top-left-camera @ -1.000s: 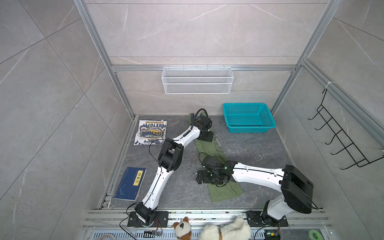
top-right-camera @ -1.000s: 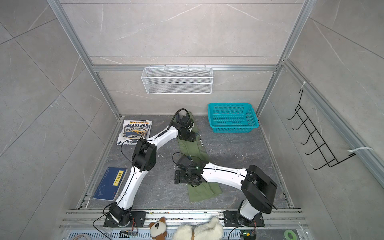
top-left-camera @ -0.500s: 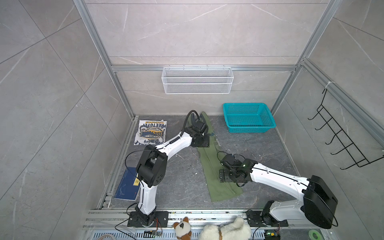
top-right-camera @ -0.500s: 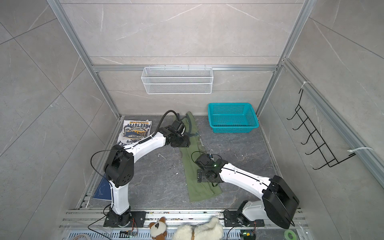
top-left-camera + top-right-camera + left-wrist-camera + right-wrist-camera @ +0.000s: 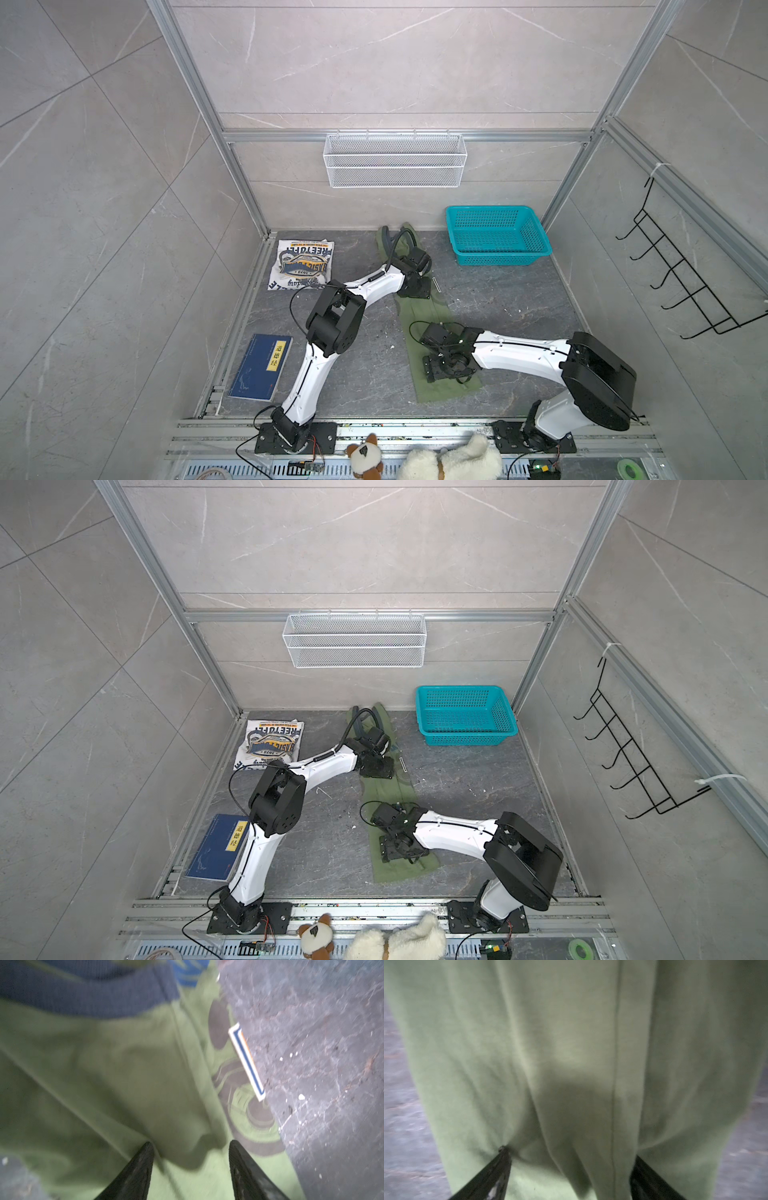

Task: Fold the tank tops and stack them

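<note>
The white left arm stretches forward, its black left gripper pointing down, jaws apart. The white right arm bends inward, the black right gripper with jaws wide.

Right of the olive tank top, bare table lies open between the teal basket and the right arm. Left of it, the left arm, white tank top and blue book intrude.

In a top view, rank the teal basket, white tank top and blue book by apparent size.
1. teal basket, clearly largest.
2. white tank top and blue book, too alike to rank.
</note>
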